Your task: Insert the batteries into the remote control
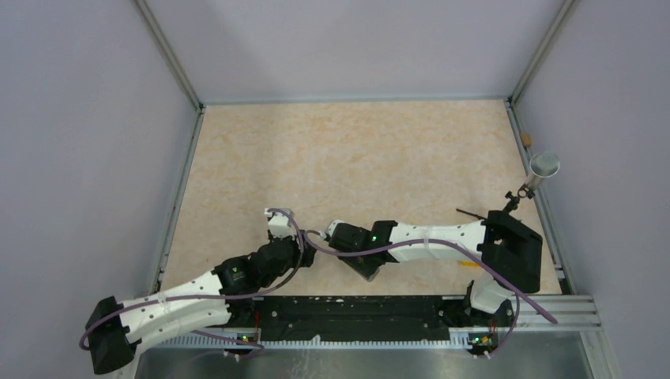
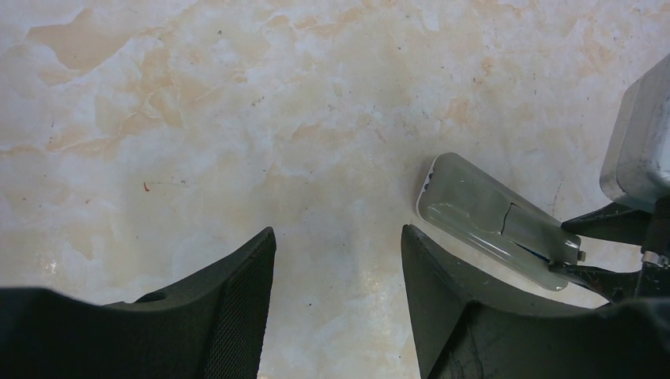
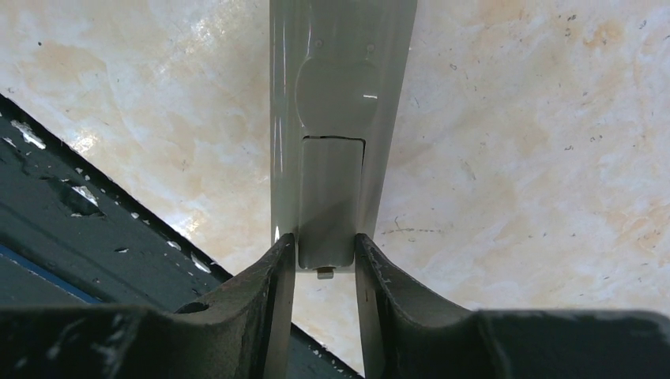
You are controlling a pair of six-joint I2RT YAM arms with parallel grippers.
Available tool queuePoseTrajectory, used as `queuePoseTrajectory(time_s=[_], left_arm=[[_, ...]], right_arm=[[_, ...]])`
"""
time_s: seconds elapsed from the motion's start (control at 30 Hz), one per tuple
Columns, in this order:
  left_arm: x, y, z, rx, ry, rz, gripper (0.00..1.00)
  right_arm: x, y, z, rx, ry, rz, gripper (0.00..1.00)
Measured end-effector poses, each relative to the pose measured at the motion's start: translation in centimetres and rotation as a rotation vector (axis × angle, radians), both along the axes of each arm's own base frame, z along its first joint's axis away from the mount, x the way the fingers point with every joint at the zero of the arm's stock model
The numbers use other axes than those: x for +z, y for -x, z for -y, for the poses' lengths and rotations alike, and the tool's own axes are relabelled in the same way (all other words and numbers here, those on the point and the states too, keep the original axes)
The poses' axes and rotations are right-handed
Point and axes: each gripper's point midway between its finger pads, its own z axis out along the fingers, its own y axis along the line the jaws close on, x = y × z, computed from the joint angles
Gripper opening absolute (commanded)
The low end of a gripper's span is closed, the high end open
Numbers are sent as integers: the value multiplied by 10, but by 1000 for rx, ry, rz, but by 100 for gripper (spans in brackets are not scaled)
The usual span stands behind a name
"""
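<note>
Remote control [image 3: 340, 118] end betw. R gripper [image 3: 324, 241] jaws

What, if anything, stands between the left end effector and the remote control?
Nothing visible does. The left end effector is open over bare table, and the remote control lies grey back up just beside one of its fingers, with no object between them. The right end effector only flanks the far end with its fingers.
</note>
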Motion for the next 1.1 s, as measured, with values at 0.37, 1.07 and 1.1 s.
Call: queuePoseTrajectory(time_s=[0.37, 1.07, 1.1], left_arm=[[0, 0, 1, -2, 1, -1, 61], [-2, 0, 1, -3, -5, -4, 60], [-2, 0, 1, -3, -5, -4, 60]], right_arm=[[0, -1, -2, -17, -12, 3, 41], [40, -6, 0, -102, -168, 78, 2], [38, -6, 1, -104, -166, 75, 0]])
